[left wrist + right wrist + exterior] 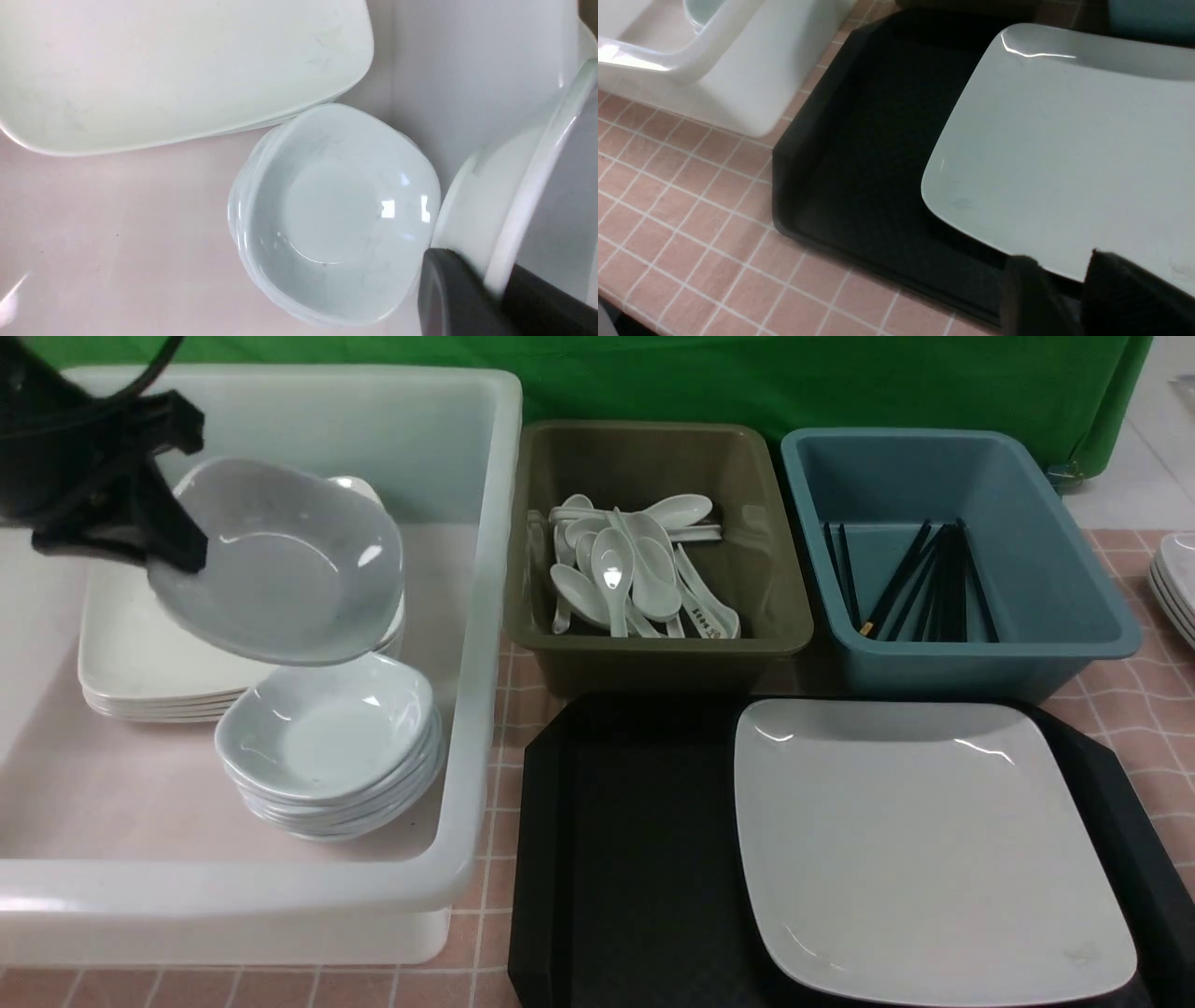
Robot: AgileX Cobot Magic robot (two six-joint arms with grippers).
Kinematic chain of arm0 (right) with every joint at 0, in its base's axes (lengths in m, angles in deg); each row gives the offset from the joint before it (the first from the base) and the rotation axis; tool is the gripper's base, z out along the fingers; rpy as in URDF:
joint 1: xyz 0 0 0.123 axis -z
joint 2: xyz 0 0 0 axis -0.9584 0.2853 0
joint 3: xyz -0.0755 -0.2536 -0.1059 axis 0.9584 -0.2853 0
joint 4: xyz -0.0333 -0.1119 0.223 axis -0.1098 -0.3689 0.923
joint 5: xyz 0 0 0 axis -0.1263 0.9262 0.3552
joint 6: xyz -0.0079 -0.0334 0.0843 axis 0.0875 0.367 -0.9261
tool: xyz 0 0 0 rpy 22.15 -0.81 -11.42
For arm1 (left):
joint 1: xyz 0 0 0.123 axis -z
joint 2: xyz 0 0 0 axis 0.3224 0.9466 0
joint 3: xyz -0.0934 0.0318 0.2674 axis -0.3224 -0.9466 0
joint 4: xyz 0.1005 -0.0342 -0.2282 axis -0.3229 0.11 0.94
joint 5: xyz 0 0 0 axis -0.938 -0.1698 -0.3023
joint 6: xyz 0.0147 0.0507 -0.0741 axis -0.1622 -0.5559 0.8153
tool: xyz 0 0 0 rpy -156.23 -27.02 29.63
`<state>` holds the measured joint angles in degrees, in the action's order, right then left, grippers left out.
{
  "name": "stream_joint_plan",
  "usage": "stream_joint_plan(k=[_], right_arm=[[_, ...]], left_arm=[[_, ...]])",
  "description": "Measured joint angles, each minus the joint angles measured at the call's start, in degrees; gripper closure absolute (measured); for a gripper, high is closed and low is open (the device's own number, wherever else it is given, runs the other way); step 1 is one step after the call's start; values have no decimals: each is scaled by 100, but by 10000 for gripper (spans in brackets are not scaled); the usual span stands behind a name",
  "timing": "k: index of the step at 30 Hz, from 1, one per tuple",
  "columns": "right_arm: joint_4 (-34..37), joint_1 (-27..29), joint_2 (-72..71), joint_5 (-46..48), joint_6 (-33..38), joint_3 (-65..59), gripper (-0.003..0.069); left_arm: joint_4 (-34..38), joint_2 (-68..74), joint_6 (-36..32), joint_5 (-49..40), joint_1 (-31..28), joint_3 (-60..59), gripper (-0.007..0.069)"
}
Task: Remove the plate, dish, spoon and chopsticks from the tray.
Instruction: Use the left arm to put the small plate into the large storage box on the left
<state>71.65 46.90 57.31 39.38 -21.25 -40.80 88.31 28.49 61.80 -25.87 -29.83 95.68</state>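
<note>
Plate (934,840) on tray (616,859), left hand (179,543) gripping dish (280,560)

Bright even light, glare on plate (934,845) rim, soft shadows, 2 wrist pics slightly blurry

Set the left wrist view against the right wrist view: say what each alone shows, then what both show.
Left wrist only: the left gripper, jaws shut on the dish, and a plate stack. Right wrist only: the plate lying on the tray, the tiled table, and the right gripper, jaws apart near the plate's edge. Both: the white tub, its inside in the left wrist view, its outer corner in the right; and the dish stack, apparently just a bluish sliver in the right.
</note>
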Motion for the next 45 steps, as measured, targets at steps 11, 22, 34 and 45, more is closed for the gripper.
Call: stream_joint_plan(k=[11,22,34,45], right_arm=[[0,0,0,0,5,0,419],[0,0,0,0,5,0,419],[0,0,0,0,5,0,419],[0,0,12,190,-94,0,429]], left_arm=[[120,686,-1707,420,-186,-239,615],[108,1217,-2427,333,-66,-239,559],[-294,1237,-2007,374,-66,-139,223],[-424,1053,-607,-258,-66,929,347]])
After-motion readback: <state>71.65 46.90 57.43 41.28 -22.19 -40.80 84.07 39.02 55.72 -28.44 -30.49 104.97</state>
